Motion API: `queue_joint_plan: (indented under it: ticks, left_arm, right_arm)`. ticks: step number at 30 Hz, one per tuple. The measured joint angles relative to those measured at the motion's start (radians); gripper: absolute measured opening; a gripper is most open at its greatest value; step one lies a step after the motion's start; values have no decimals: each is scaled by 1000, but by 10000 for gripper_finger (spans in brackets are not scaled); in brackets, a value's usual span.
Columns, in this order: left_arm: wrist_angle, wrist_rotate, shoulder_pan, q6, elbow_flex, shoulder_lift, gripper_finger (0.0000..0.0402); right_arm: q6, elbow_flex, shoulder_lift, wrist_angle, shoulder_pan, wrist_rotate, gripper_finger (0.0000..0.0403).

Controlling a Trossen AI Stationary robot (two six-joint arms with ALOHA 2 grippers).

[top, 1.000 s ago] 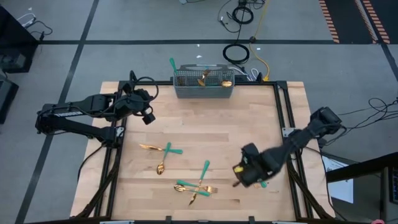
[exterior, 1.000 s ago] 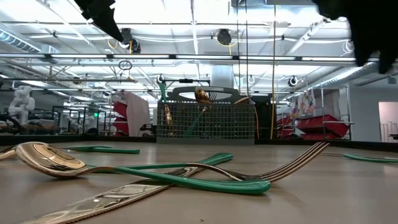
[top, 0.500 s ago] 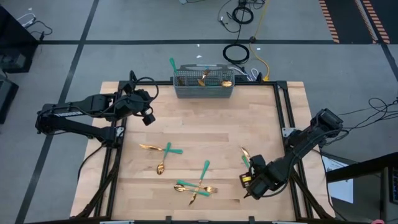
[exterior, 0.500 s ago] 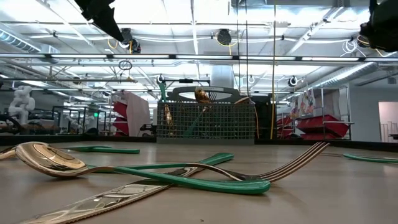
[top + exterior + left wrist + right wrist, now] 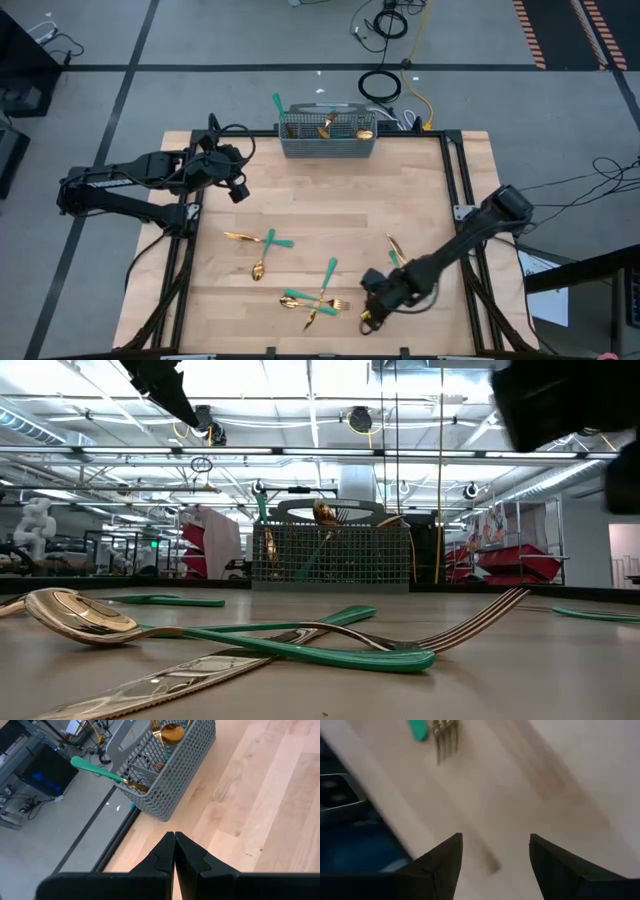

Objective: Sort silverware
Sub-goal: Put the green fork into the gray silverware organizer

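Silverware (image 5: 318, 296) is lying scattered on the wooden table (image 5: 400, 190), a crossed cluster at lower centre of the high view, a pair (image 5: 260, 245) left of centre, another pair (image 5: 393, 250) right of centre; more is standing in the wire basket (image 5: 327, 137) at upper centre; right gripper (image 5: 368, 318) is hovering released beside the cluster; left gripper (image 5: 238, 190) is waiting clenched and empty at upper left
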Motion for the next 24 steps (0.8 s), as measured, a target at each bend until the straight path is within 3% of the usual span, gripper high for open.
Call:
queue_joint_plan:
  ticks: [7,16,24]
  left_arm:
    - [0,27,0,0,0,0,15]
    - [-3,69,0,5,0,0,15]
    - [-2,69,0,9,0,0,15]
  right_arm:
    - [-117,79,71,3,-87,19,212]
    - [79,79,142,165,-59,43,212]
    - [220,78,164,162,-49,137,212]
